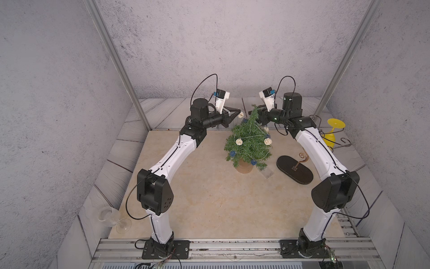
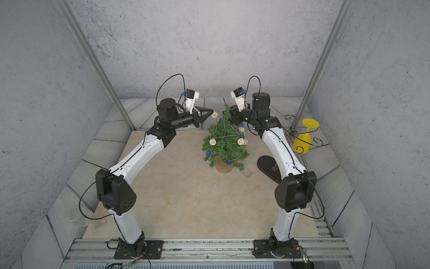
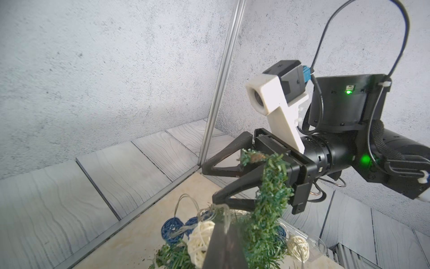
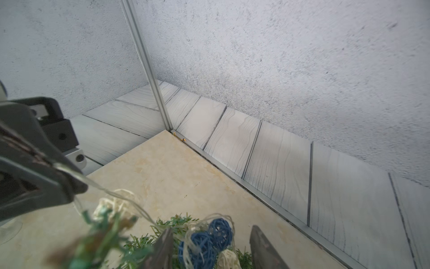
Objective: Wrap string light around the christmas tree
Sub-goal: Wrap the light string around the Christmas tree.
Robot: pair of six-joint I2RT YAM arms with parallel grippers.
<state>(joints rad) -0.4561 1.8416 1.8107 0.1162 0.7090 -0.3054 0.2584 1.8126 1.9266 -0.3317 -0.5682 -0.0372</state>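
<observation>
The christmas tree stands upright between the two claws, its bent tip just beside the right claw and its tan pot well below both. I judge it light and top-heavy, with springy needles that snag, so a hard tug on the wire could tip it. The string light loops around the foliage below the claws. It looks thin, limp and easily kinked, and is best pinched on bare wire just beside a ball, not on the crushable woven balls. The left claw is clamped on that wire, with a cream ball at its tips. The right claw's jaws stand apart, holding nothing. The clear battery box lies beside the pot, well below both claws.
</observation>
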